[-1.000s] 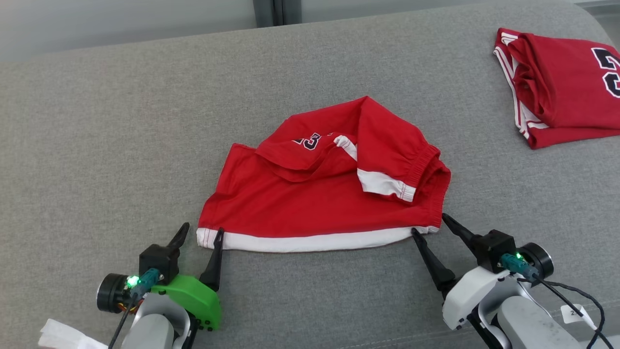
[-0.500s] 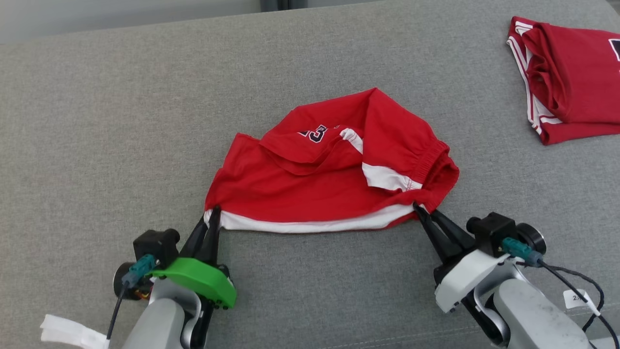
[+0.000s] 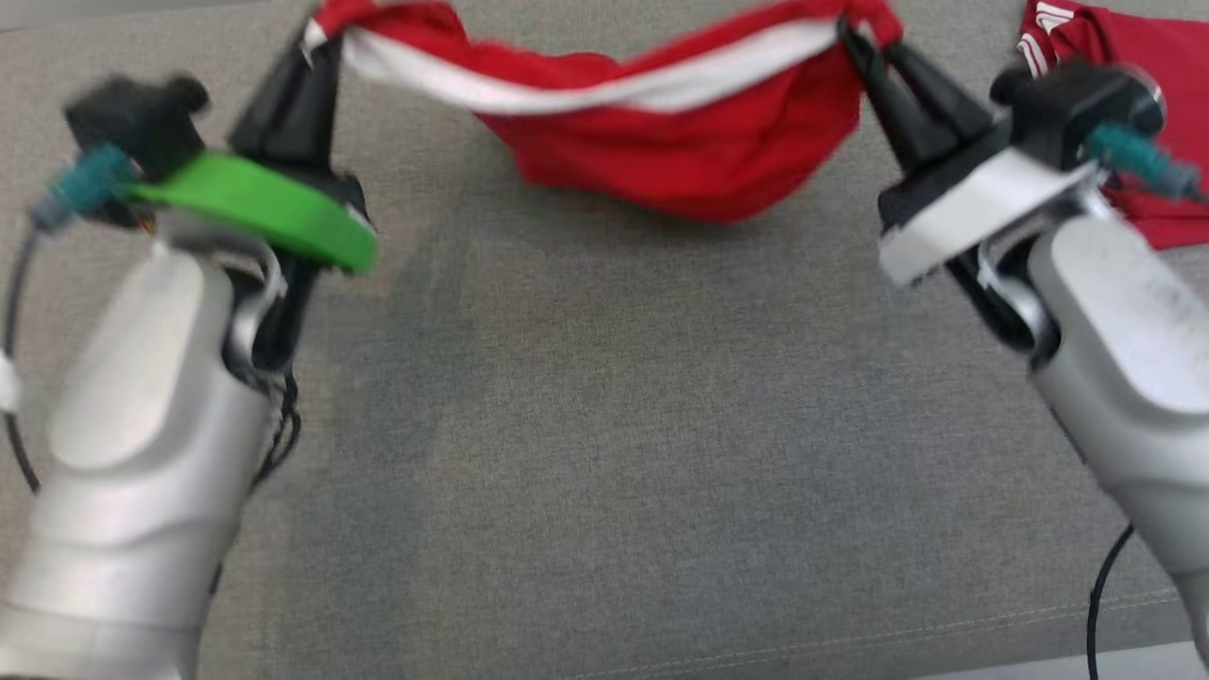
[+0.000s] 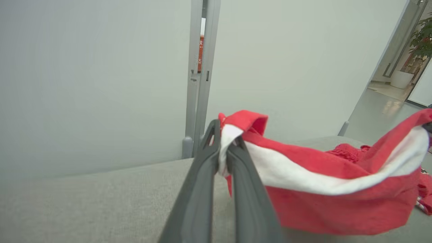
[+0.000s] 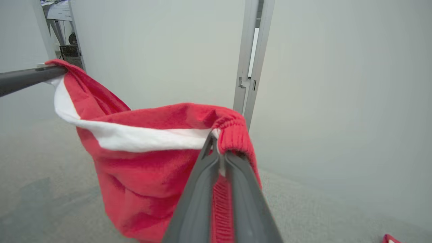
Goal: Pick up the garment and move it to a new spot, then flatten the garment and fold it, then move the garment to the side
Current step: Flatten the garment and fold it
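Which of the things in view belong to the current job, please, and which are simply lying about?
In the job: red shorts, hanging between the left gripper and right gripper, both shut on the white-trimmed edge.
Lying about: second red garment at far right; potted plant in the background.

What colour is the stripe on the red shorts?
White. The stripe shows best in the left wrist view.

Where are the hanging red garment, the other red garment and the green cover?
hanging red garment (image 3: 680, 161): head view, sagging red middle.
other red garment (image 3: 1148, 42): head view, red cloth.
green cover (image 3: 255, 203): head view, its top face.
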{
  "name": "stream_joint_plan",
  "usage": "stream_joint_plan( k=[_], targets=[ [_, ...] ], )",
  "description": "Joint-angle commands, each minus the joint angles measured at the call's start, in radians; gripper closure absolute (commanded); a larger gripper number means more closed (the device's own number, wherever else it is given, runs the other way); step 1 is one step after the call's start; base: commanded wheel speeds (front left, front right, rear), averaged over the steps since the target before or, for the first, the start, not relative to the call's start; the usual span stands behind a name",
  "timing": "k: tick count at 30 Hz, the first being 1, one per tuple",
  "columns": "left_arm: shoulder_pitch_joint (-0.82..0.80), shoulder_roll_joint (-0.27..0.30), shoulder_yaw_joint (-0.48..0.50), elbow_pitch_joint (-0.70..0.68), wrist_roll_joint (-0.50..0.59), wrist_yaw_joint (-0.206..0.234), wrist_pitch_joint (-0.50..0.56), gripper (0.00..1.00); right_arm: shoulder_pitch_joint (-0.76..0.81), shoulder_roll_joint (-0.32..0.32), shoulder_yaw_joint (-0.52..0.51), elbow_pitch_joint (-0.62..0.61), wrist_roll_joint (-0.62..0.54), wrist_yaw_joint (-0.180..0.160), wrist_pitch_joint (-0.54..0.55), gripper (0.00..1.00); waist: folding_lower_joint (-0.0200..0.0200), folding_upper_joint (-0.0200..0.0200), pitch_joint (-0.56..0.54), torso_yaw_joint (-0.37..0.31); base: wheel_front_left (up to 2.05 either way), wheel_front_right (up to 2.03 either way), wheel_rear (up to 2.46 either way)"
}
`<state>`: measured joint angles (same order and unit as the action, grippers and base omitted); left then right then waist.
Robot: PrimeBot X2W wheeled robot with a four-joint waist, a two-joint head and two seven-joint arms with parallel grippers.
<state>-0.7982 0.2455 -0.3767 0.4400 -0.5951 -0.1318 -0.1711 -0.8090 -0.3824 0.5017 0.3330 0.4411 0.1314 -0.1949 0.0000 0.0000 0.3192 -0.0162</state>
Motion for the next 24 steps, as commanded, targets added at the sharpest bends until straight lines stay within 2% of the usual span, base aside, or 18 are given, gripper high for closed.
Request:
stream_joint_plan(
  k=[1, 7, 14, 19, 24],
  targets=[
    [-0.071, 0.008, 0.016, 0.011, -0.031, 0.002, 0.024, 1.0, -0.076, -0.001, 0.003, 0.007, 0.02, -0.002, 0.015, 1.0, 0.0, 0.0, 0.06, 0.003, 0.0, 0.0, 0.0],
    [-0.392, 0.004, 0.04, 0.107, -0.077, 0.002, 0.098, 1.0, -0.408, 0.007, 0.025, 0.117, 0.121, -0.002, 0.092, 1.0, 0.0, 0.0, 0.164, 0.009, 0.0, 0.0, 0.0],
    [-0.726, -0.008, 0.065, 0.277, -0.078, 0.006, 0.097, 1.0, -0.753, 0.011, 0.063, 0.272, 0.177, -0.002, 0.122, 1.0, 0.0, 0.0, 0.243, 0.004, 0.0, 0.0, 0.0],
    [-0.871, -0.028, 0.051, 0.363, -0.061, 0.005, 0.07, 1.0, -0.887, 0.025, 0.124, 0.347, 0.216, -0.002, 0.098, 1.0, 0.0, 0.0, 0.27, 0.0, 0.0, 0.0, 0.0],
    [-0.895, -0.038, 0.034, 0.415, -0.074, 0.003, 0.039, 1.0, -0.905, 0.017, 0.201, 0.379, 0.265, -0.002, 0.051, 1.0, 0.0, 0.0, 0.288, 0.003, 0.0, 0.0, 0.0]
  ],
)
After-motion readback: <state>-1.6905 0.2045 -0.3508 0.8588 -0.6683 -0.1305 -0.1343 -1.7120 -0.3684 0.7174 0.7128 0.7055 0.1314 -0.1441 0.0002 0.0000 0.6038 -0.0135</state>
